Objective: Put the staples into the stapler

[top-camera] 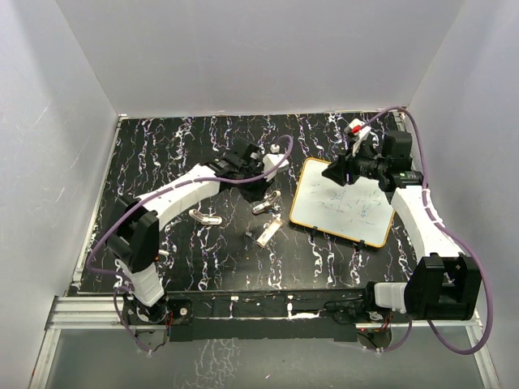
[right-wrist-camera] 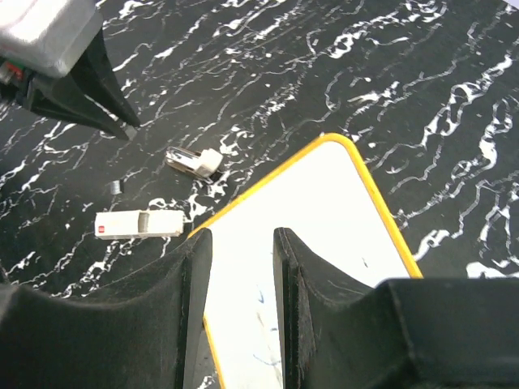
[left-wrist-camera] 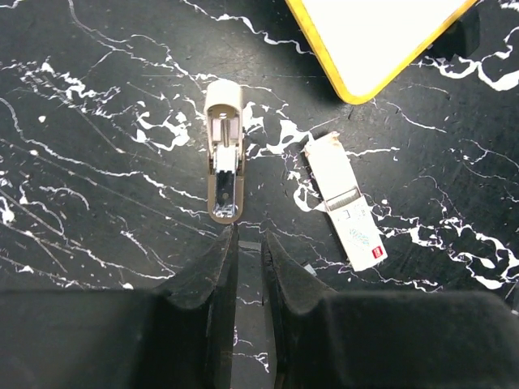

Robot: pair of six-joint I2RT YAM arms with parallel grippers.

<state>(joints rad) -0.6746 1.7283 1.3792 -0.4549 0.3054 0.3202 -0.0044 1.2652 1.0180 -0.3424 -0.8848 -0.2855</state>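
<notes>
Left gripper (left-wrist-camera: pixel 249 243) hangs low over the table (left-wrist-camera: pixel 97 97), fingers pressed almost together, and I can make out a small strip of staples pinched between them. Just off its tips lies the stapler (left-wrist-camera: pixel 223 154), tipped open, its metal channel facing up and, as far as I can tell, empty. The staples' cream box sits just beside it, on the side toward the whiteboard (right-wrist-camera: pixel 324 211). The box lies flat, and one end flap looks torn open.

Right gripper (right-wrist-camera: pixel 238 239) hovers over the whiteboard, fingers parted, holding nothing, well apart from both pieces.

I read this as the carrying step: stapler ready, staples not yet in it. Next I want the left fingers kept shut on the strip and lowered to the stapler's channel, perhaps with the right arm brought across to steady it. That calls for keeping a fine pinch on a slim strip and lining it up lengthwise with that narrow channel. The stapler looks light and loose on the table, so a nudge could spin it.
</notes>
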